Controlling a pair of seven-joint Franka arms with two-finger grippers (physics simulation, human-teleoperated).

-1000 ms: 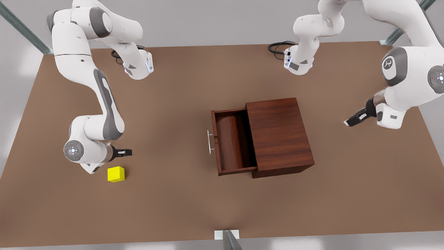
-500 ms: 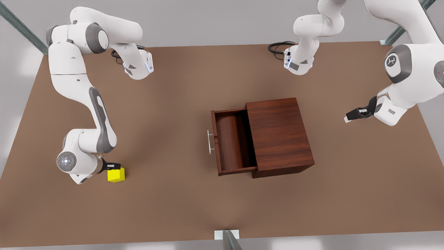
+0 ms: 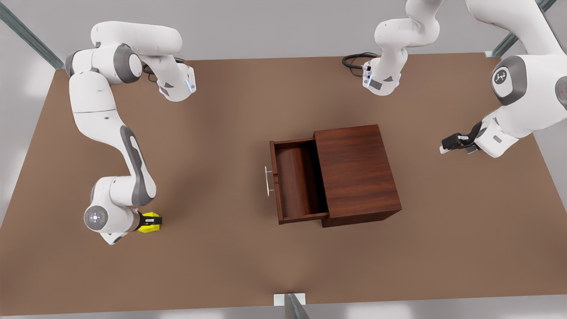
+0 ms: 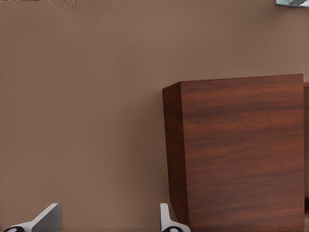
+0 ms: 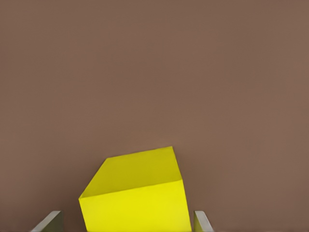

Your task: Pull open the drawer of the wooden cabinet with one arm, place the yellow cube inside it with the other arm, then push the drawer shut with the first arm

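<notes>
Because the drawer is already pulled out, the step in hand seems to be the grasp of the cube.

Drawer: the drawer stands out of the wooden cabinet toward 9 o'clock in the front view, and its silver handle faces the same way. The tray is empty inside, so I judge the first part of the task as done.

Yellow cube: the yellow cube lies on the bench at about 8 o'clock from the cabinet, well apart from it. It must be carried across to the open tray.

Right gripper: the right gripper is low over the cube with its fingers spread, one on each side of it. In the right wrist view a small gap shows on both sides, so the cube is not yet clamped. The fingers straddle it so that closing will catch two flat faces.

Left gripper: the left gripper waits at 3 o'clock of the cabinet, well apart from it, with its fingers open and nothing between them. It stays out of the way, I think, until the drawer must be pushed shut.

Risk: the cube sits a little turned between the fingers, so it may twist when they close.
</notes>
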